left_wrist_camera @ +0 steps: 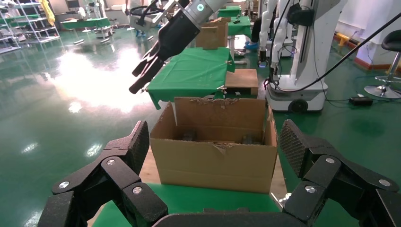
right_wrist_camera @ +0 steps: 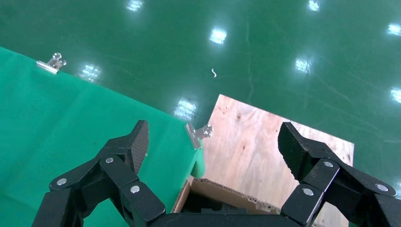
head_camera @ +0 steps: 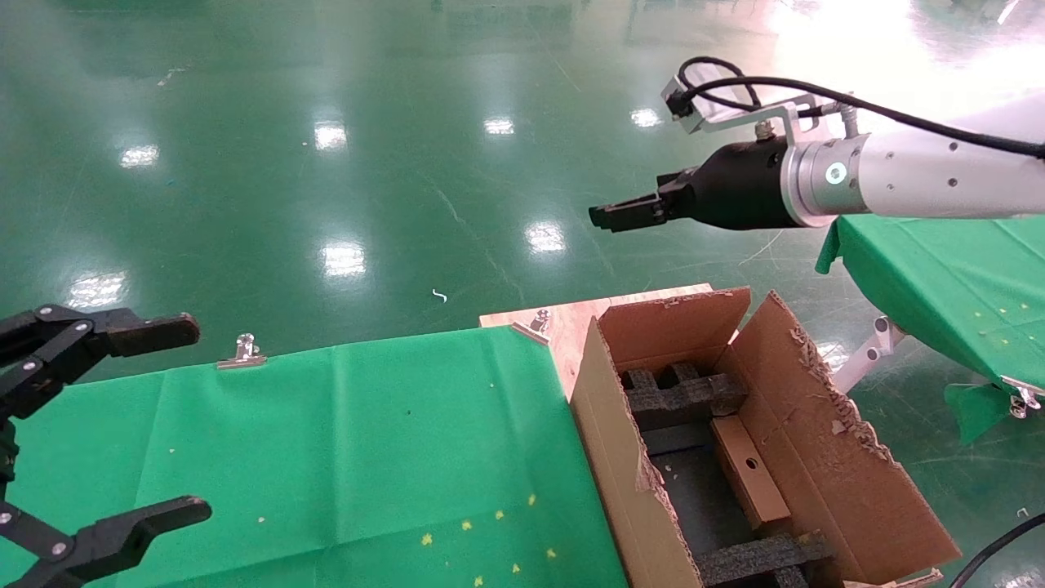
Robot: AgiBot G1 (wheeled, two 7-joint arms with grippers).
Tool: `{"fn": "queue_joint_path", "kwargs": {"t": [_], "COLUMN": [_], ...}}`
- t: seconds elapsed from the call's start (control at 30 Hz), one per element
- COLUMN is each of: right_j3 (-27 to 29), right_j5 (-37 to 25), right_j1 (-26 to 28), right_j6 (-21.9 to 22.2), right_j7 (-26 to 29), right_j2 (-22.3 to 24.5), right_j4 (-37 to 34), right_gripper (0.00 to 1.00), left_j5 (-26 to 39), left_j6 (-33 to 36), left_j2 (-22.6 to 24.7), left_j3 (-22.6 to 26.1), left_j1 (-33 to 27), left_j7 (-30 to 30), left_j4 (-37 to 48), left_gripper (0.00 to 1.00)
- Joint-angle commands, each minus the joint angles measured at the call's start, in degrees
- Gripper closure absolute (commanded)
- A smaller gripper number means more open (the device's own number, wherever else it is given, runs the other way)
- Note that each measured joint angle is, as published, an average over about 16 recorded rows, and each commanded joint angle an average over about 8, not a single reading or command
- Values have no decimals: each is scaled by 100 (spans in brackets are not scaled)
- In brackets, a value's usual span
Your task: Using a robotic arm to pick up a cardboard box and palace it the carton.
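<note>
- My right end effector (head_camera: 608, 216) hangs in the air past the far end of the carton (head_camera: 604, 457), out over the green floor (head_camera: 326, 180), on the white robotic arm (head_camera: 939, 175) with its green ring light lit
- In the right wrist view the right end effector (right_wrist_camera: 213, 142) is spread wide and holds nothing; its two black fingers (right_wrist_camera: 135, 144) stand well apart
- Below that end effector I see a bare plywood board (right_wrist_camera: 265, 137), the carton's far edge (right_wrist_camera: 213, 189), and the corner of the green cloth pinned by a metal clip (right_wrist_camera: 198, 135)
- The cardboard box (head_camera: 749, 472) is well below and nearer to me than the right end effector, inside the carton, lying against the inner right wall between the black foam inserts (head_camera: 682, 396), its round hole facing up
- The carton's flaps are open and ragged along their torn edges
- My left end effector (head_camera: 192, 420) sits at the near left, over the green-covered tabletop (head_camera: 367, 457), opened wide and empty
- From the left wrist view the left end effector (left_wrist_camera: 215, 146) faces the carton's side (left_wrist_camera: 215, 163) straight ahead, well apart from it, with the right arm's end effector (left_wrist_camera: 139, 78) high beyond it
- A second green-covered tabletop (head_camera: 955, 278) stands under and beside the right arm
- Another metal clip (head_camera: 242, 353) grips the cloth's far edge, near the left end effector
</note>
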Motion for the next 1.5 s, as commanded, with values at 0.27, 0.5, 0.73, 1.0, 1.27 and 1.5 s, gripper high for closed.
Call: {"fn": "queue_joint_path", "kwargs": {"t": [0.27, 0.5, 0.73, 1.0, 1.27, 1.5], "right_j3": [870, 1909, 2926, 4103, 5280, 6311], "right_j5": [343, 757, 1162, 1631, 2101, 2511], "right_j1": [-635, -1375, -2100, -2938, -3776, -4511], "right_j6": [-514, -1110, -1694, -2370, -3046, -3638], "right_j7": [-632, -1411, -2175, -3058, -3941, -4715], "right_j2": [-5, -9, -13, -17, -22, -26], "right_j4": [17, 53, 88, 128, 168, 203], "right_gripper": [0, 0, 0, 0, 0, 0], "left_j5": [0, -1, -1, -2, -2, -3], "left_j6": [0, 0, 0, 0, -1, -1], "left_j2": [0, 0, 0, -1, -1, -1], "left_j3": [1, 1, 2, 3, 4, 4], "left_j1": [-1, -1, -1, -1, -2, -2], "left_j7": [1, 1, 1, 2, 2, 2], "left_j4": [1, 1, 1, 1, 1, 1], "left_gripper": [0, 0, 0, 0, 0, 0]}}
